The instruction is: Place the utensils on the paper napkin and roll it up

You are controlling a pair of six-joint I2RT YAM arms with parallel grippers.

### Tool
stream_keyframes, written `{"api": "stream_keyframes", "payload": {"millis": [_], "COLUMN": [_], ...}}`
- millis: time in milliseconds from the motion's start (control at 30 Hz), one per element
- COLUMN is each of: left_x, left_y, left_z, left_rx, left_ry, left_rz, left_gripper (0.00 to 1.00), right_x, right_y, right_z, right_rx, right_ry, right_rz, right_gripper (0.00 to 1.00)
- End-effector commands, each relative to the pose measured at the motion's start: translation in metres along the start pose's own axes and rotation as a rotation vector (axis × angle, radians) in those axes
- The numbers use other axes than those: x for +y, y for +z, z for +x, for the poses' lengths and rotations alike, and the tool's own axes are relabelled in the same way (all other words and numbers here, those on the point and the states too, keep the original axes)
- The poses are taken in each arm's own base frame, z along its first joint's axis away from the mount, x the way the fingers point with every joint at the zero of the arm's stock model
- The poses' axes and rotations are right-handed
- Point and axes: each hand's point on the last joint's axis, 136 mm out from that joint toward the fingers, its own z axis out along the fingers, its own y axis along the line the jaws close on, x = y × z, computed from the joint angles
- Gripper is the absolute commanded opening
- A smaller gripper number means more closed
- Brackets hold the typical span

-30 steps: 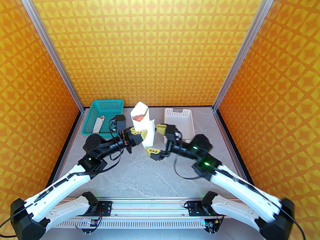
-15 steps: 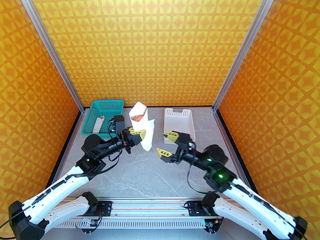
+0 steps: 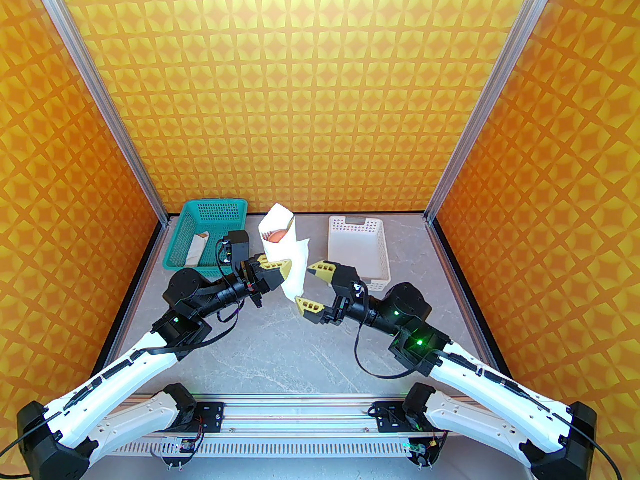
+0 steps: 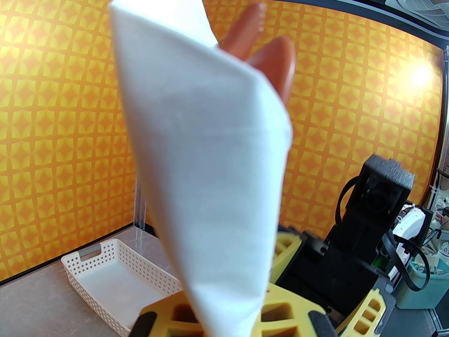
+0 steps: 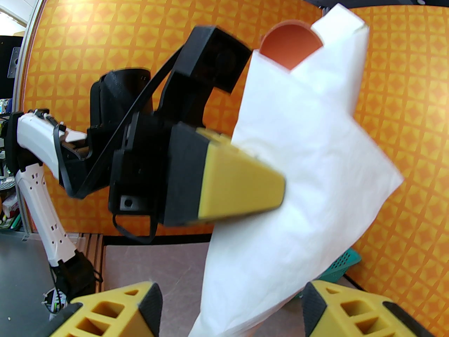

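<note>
Right, the paper napkin (image 3: 299, 268) is off the table (image 3: 280, 348), rolled into a loose white cone and standing nearly upright in the air above the middle of the work area. Its wide mouth points up and toward the back wall, and one flap sticks out to the side, as I see from the right wrist (image 5: 308, 174). The utensils (image 3: 277, 235) sit inside the roll. From above I can make out a reddish-brown rounded end in the mouth. From the left wrist two orange-red tips (image 4: 280, 65) poke past the paper's top edge. I cannot tell which piece is which there.

My left gripper (image 3: 285, 268) is clamped on the roll about halfway down, its yellow fingers (image 5: 238, 184) pinching the paper from the left side. In its own wrist view the napkin (image 4: 210, 174) rises straight out from between those fingers (image 4: 287, 311).

My right gripper (image 3: 310, 286) sits just to the right of the roll's lower end with its jaws spread wide. From its wrist camera the napkin's bottom tip hangs between the two yellow fingers (image 5: 115, 314). I cannot tell whether either one touches the paper.

Further out, a teal basket (image 3: 190, 228) stands at the back left with a slim white paper tube (image 3: 196, 249) in it. A white basket (image 3: 355, 224) stands at the back right.
</note>
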Motion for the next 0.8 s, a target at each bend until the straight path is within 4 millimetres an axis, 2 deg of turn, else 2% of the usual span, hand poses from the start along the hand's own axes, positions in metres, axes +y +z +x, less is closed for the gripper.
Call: {"api": "stream_keyframes", "payload": {"millis": [0, 133, 467, 767], "left_x": [-0.002, 0.000, -0.001, -0.002], "left_y": [0.000, 0.002, 0.003, 0.003], "left_z": [-0.007, -0.005, -0.006, -0.008], "left_rx": [-0.018, -0.012, -0.012, -0.014], "left_ry": [0.023, 0.019, 0.014, 0.015], "left_rz": [-0.006, -0.007, -0.006, 0.001], "left_gripper": [0.00, 0.00, 0.00, 0.00], "right_x": [-0.005, 0.000, -0.004, -0.007], "right_y": [-0.007, -0.004, 0.012, 0.017], "right_z": [-0.024, -0.027, -0.020, -0.012], "right_rx": [-0.049, -0.057, -0.044, -0.029], "right_ry": [-0.056, -0.043, -0.034, -0.027], "right_rz": [0.039, 0.005, 0.002, 0.013], "right_gripper": [0.70, 0.70, 0.71, 0.72]}}
